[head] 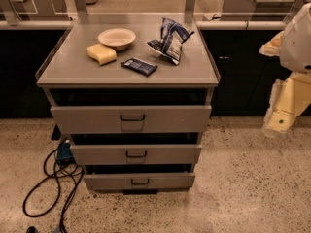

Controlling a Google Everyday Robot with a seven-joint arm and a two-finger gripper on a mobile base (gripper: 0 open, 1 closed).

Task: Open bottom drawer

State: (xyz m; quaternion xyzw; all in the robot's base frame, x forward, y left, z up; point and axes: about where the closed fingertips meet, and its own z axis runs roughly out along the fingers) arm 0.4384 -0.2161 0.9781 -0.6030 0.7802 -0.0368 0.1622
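Note:
The bottom drawer (139,181) is the lowest and slimmest of three grey fronts on a metal cabinet (58,76). Its small dark loop handle (140,182) sits at the centre. A dark gap shows above its front, so it stands slightly out, as do the two drawers above it. My gripper (279,123) hangs at the right edge of the view on a cream arm. It is well to the right of the cabinet and higher than the cabinet top, touching nothing.
On the cabinet top lie a white bowl (116,38), a yellow sponge (101,54), a blue-and-white snack bag (170,40) and a dark blue packet (139,66). Black cables (48,183) and a blue box (64,152) lie on the floor to the left. Dark counters stand behind.

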